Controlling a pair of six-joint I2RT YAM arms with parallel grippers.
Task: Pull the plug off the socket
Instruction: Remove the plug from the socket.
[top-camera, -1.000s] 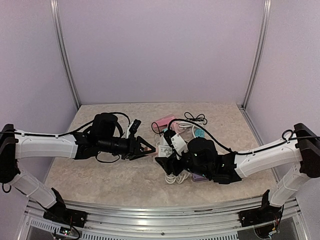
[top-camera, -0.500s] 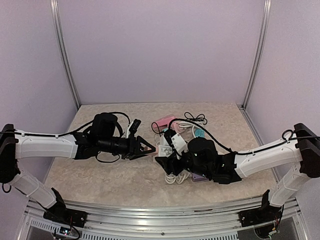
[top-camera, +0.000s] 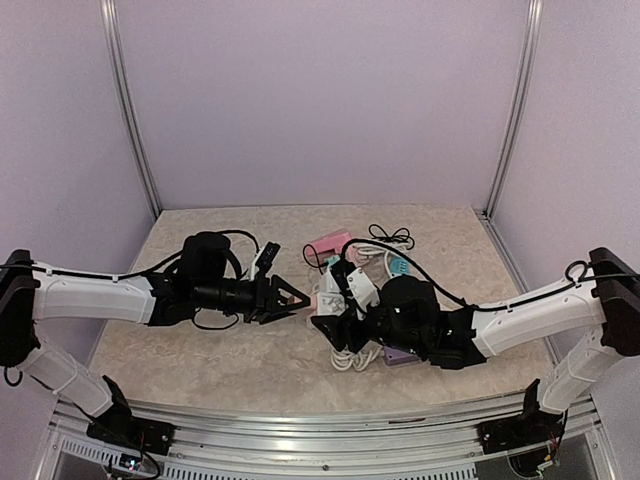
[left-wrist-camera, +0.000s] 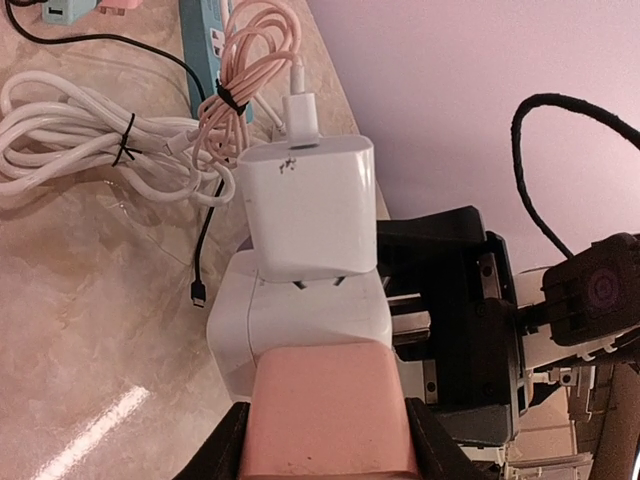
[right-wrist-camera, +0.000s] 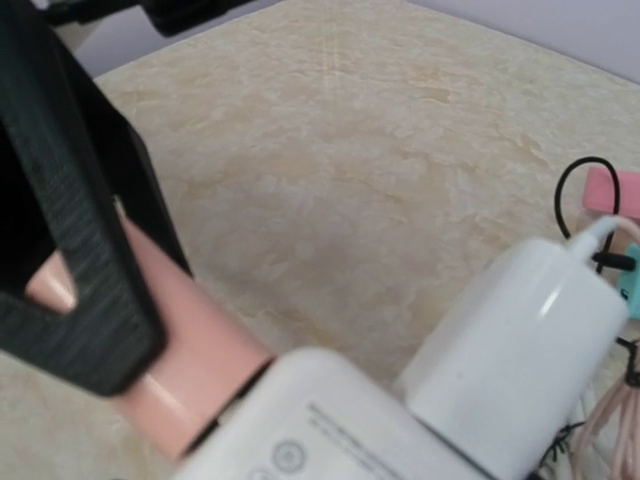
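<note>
- My left end effector (top-camera: 298, 297) is clamped on the pink plug (left-wrist-camera: 325, 410), one black finger on each of its sides; that arm reaches nearly level across the table (top-camera: 200, 350), from the left toward the middle.
- My right end effector (top-camera: 325, 322) comes in from the opposite side, forearm angled back to the right. Its jaws stand wide, holding the white socket block (left-wrist-camera: 300, 320), and its black body is at the block's right side in my left wrist view.
- The pink plug is smooth, with rounded edges, and its front butts against the socket block. It is held well above the table at mid-table, between my two end effectors. My right wrist view shows only a thin dark seam between the pink and the white, so it is still seated.
- A white charger (left-wrist-camera: 308, 205) stands plugged into the next face of the block, its prongs partly showing.
- Beyond it, a coiled pink cable (left-wrist-camera: 250, 60) runs from the charger, beside a bundled white cable (left-wrist-camera: 70, 130) and a teal power strip (left-wrist-camera: 205, 50).
- Compared with a second ago, my left arm has hardly moved. My right arm and the block have barely moved, and both grips are unchanged.
</note>
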